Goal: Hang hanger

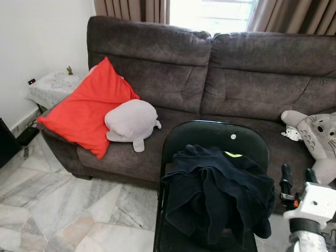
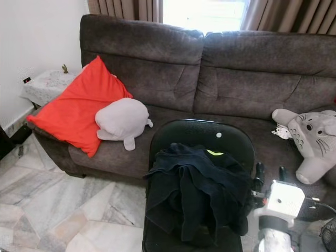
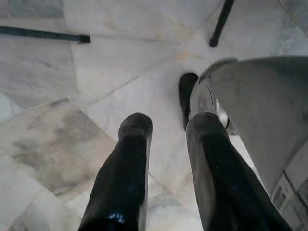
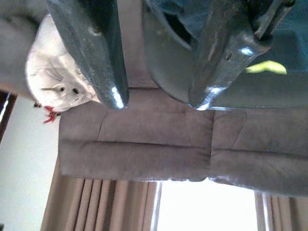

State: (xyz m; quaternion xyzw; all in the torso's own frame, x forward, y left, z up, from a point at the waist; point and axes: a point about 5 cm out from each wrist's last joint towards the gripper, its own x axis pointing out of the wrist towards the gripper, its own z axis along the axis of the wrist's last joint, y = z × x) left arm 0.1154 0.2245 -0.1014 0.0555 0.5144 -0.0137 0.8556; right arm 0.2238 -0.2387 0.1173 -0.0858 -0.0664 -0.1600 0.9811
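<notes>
A black folding chair (image 1: 210,134) stands in front of me with a heap of dark clothes (image 1: 215,194) on its seat. A small yellow-green piece (image 1: 232,154) peeks out at the top of the heap; I cannot tell what it is. My right gripper (image 1: 297,176) is raised just right of the chair, fingers pointing forward, open and empty. Its wrist view looks past the open gripper (image 4: 159,101) at the chair back and the yellow-green piece (image 4: 267,67). My left gripper (image 3: 168,125) hangs open over the marble floor.
A brown sofa (image 1: 236,79) behind the chair holds a red cushion (image 1: 84,110), a grey seal plush (image 1: 131,121) and a grey cat-like plush (image 1: 317,136). A cloth-covered side table (image 1: 55,86) stands at the far left. Curtains (image 1: 131,8) frame a bright window.
</notes>
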